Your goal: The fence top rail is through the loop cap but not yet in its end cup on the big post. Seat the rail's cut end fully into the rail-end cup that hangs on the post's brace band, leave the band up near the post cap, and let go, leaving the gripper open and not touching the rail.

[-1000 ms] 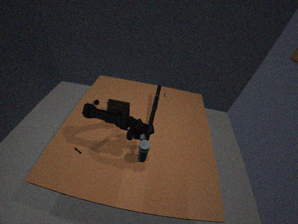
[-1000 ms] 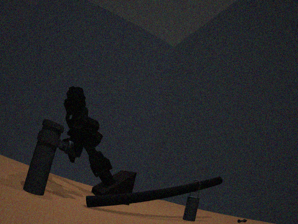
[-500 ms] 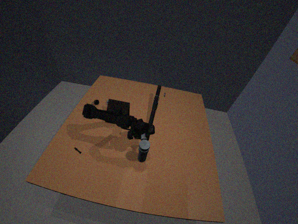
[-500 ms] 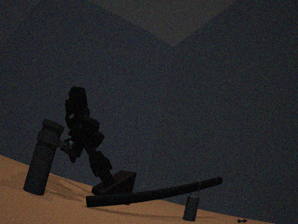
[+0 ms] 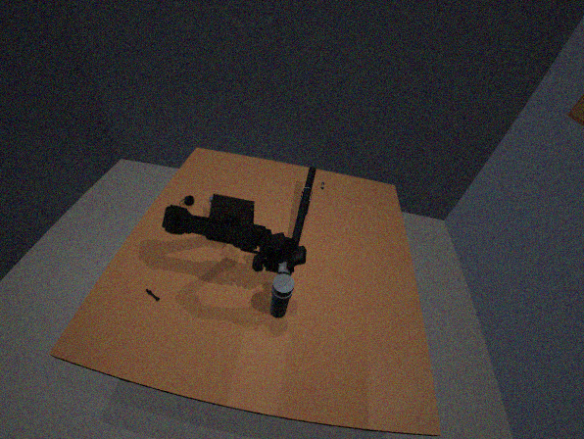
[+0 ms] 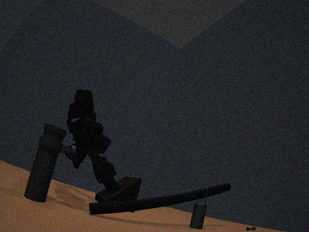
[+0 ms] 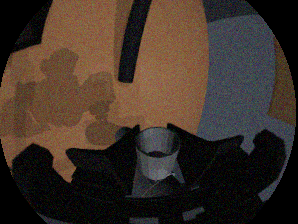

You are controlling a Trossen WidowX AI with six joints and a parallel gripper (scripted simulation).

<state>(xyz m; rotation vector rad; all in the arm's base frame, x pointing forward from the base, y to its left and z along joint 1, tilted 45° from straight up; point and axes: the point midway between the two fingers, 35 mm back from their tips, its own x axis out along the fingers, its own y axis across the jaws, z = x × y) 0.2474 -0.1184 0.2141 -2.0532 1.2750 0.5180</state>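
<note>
One arm, one big post, one short post, one rail and two small dark fasteners sit on an orange desk (image 5: 343,343). In the exterior view, left to right: the big post (image 6: 41,168) stands just left of the gripper (image 6: 69,153), whose fingers are clamped on the pale rail-end cup (image 6: 73,149) hanging near the post's cap. Down to the gripper's right lies the rail (image 6: 160,200), its cut end resting on the desk beside the arm's base block (image 6: 129,185), well below the cup. Further right, the rail passes through the loop on the short post (image 6: 198,215), and one fastener (image 6: 251,228) lies beyond. The wrist view shows the cup (image 7: 157,144) between the dark fingers, with the rail (image 7: 136,23) well ahead of them.
</note>
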